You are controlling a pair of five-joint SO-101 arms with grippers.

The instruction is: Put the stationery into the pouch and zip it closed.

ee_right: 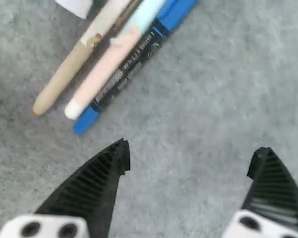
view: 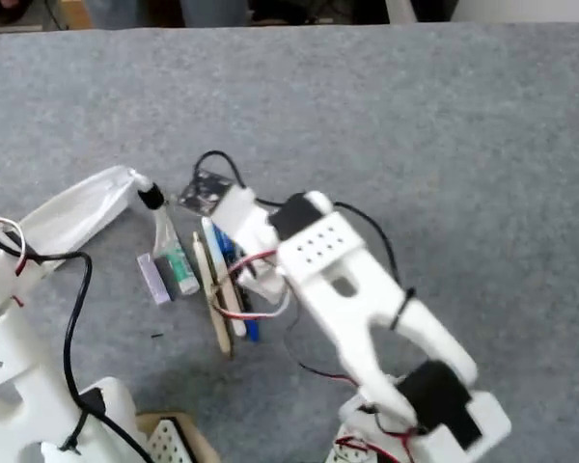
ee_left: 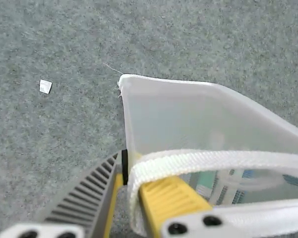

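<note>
With the pouch [ee_left: 188, 119] clamped by the left tool [ee_left: 125, 167] and the right tool [ee_right: 188, 163] spread open over the touching pens [ee_right: 120, 63], two could be pinched together and one dropped.

pens [view: 227, 280] block centre, passage over far table [view: 415, 116]

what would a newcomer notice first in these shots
The translucent white pouch stands out at the left of the high view, its rim clamped in the left gripper. Next comes the bundle of pens lying side by side mid-table, with the right gripper hanging open over the grey table just beside them.
</note>
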